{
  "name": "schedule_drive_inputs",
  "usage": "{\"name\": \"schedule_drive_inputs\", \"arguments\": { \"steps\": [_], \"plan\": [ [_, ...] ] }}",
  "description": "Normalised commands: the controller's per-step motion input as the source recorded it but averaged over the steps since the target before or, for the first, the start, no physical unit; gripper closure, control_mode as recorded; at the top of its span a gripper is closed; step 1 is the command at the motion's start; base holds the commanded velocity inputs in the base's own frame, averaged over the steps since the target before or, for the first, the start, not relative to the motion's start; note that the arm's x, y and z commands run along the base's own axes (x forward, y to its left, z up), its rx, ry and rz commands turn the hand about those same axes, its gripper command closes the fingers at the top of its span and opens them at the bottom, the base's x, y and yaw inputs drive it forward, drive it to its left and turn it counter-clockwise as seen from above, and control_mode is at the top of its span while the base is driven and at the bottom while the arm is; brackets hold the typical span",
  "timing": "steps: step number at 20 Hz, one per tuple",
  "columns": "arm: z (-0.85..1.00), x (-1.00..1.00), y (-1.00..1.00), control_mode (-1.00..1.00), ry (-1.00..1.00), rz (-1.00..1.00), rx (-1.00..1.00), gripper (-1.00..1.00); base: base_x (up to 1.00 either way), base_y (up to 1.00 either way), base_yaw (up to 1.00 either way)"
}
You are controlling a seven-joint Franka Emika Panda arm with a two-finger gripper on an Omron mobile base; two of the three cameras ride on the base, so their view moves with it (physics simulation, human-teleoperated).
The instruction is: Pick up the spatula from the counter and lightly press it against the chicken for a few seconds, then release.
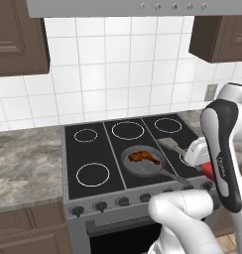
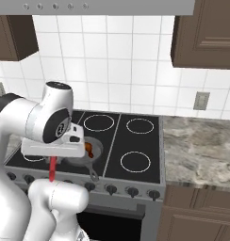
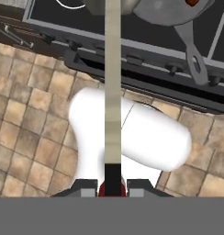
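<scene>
My gripper (image 3: pixel 112 187) is shut on the spatula's red handle (image 3: pixel 112 184), and its pale shaft (image 3: pixel 113 87) runs straight up the hand view. In the left base view the gripper (image 1: pixel 201 159) holds the spatula (image 1: pixel 170 145) with its grey blade out over the stove, just right of the pan and apart from the chicken (image 1: pixel 143 158). The browned chicken lies in the grey frying pan (image 1: pixel 135 168) on the front middle burner. From the right, the red handle (image 2: pixel 52 170) hangs below the hand, beside the pan (image 2: pixel 81 161) and chicken (image 2: pixel 89 149).
The black stovetop (image 1: pixel 90 149) has several ringed burners and a row of knobs (image 1: pixel 100 205) along its front. The pan's handle (image 3: pixel 195 55) sticks out over the front edge. Granite counters (image 2: pixel 201 150) flank the stove, and tiled floor (image 3: pixel 26 119) lies below.
</scene>
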Motion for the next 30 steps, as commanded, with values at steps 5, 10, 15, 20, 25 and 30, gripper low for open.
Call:
{"name": "schedule_drive_inputs", "arguments": {
  "steps": [5, 10, 15, 20, 25, 30],
  "plan": [
    [-0.01, 0.00, 0.17, -1.00, 0.00, -0.14, 0.00, 1.00, 0.00, 0.00, 0.00],
    [-0.07, 0.00, 0.29, -1.00, 0.00, -0.15, 0.01, 1.00, 0.00, 0.00, 0.00],
    [-0.03, 0.00, 0.31, -1.00, 0.00, -0.14, 0.00, 1.00, 0.00, 0.00, 0.00],
    [0.00, 0.02, 0.19, -1.00, 0.02, -0.13, 0.00, 1.00, 0.00, 0.00, 0.00],
    [0.00, 0.09, 0.08, -1.00, 0.10, -0.11, 0.01, 1.00, 0.00, 0.00, 0.00],
    [0.00, 0.15, 0.11, -1.00, 0.10, -0.11, 0.00, 1.00, 0.00, 0.00, 0.00]
  ]
}}
